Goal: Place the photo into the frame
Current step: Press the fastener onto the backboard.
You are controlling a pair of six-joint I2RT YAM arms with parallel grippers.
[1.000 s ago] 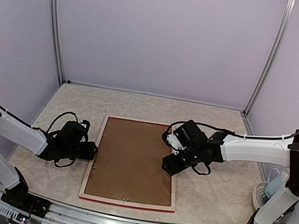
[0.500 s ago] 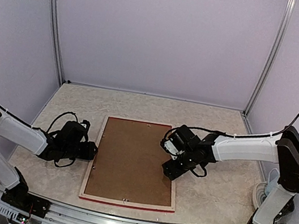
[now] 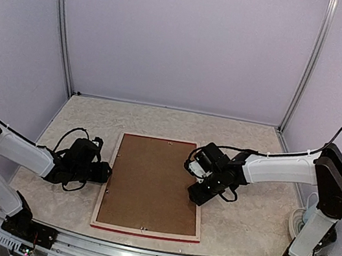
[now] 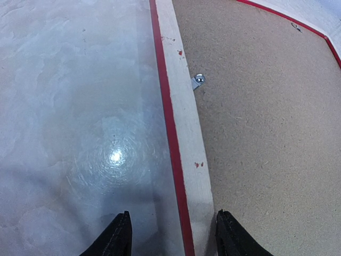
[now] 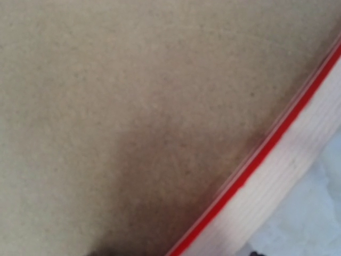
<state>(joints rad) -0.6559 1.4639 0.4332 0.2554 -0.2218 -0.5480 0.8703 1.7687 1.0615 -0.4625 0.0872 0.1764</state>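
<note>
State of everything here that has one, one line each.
frame: lying face down, pale back up.
backing board: seated flat in the frame.
left gripper: open, astride the frame's left rail.
right gripper: low astride the frame's right rail, jaws not visible.

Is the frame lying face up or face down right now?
Face down: the frame shows its pale wood back, with the brown backing board uppermost.
</note>
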